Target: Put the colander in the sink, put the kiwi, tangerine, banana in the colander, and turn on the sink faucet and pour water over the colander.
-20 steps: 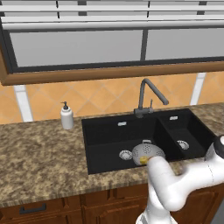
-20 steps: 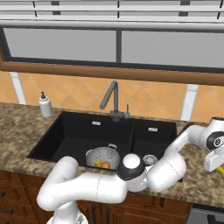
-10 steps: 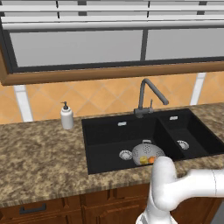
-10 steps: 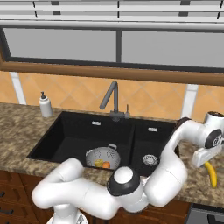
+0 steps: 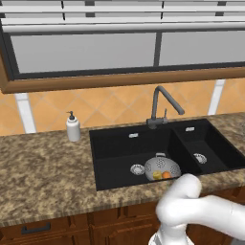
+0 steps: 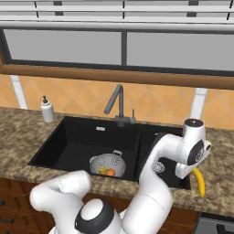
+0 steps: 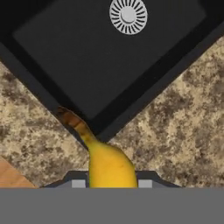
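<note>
Above the granite counter (image 6: 219, 151) at the right of the sink (image 6: 68, 137), we see the gripper (image 6: 194, 172) clamped on the banana (image 6: 199, 182), which hangs lifted clear of the stone, its free end pointing down; in the hand view its brown stem tip reaches out toward the corner of the smaller basin and its silver drain (image 7: 128, 15). We judge the banana light and fairly stiff but soft-skinned and curved, so a hard squeeze could bruise it and a hold near one end may let it swing; a grip across the thick middle would sit more securely, and from these pictures we cannot tell exactly how far along its length the jaws bite. The colander (image 5: 162, 167) already sits in the large basin, beside that basin's drain (image 5: 137, 169), and holds two pieces of fruit: the tangerine (image 5: 166, 175), and next to it a yellowish-green piece (image 5: 157, 176) that we take to be the kiwi. The smaller basin looks bare apart from its drain. The sink faucet (image 5: 160, 106) stands behind the divider, with no water visible, and a white soap dispenser (image 5: 72, 128) rests on the counter to the left.
</note>
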